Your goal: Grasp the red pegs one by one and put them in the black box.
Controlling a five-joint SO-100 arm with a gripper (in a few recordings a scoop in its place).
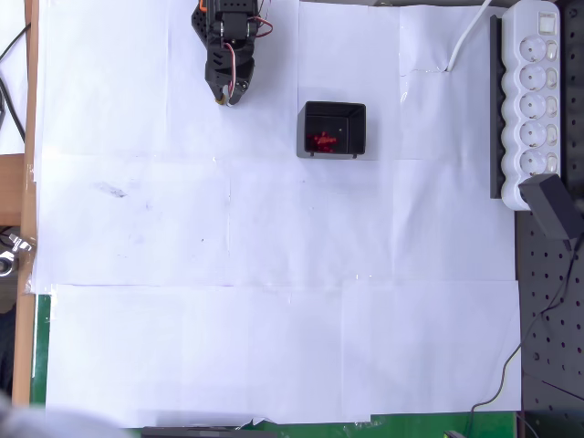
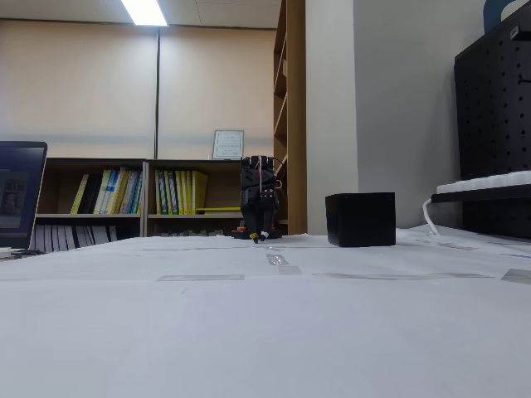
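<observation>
The black box (image 1: 334,129) sits on the white paper near the top middle of the overhead view, with a cluster of red pegs (image 1: 323,141) lying on its floor at the left. In the fixed view the black box (image 2: 360,219) stands right of centre, its inside hidden. My gripper (image 1: 225,97) hangs folded at the arm's base, left of the box and well apart from it, fingers together with nothing between them. In the fixed view the gripper (image 2: 259,238) points down near the paper.
A white power strip (image 1: 534,100) lies along the right edge, with a black adapter (image 1: 552,206) and cables. White paper sheets (image 1: 274,274) cover the table. A wooden edge runs down the left of the overhead view. A laptop (image 2: 18,195) stands far left.
</observation>
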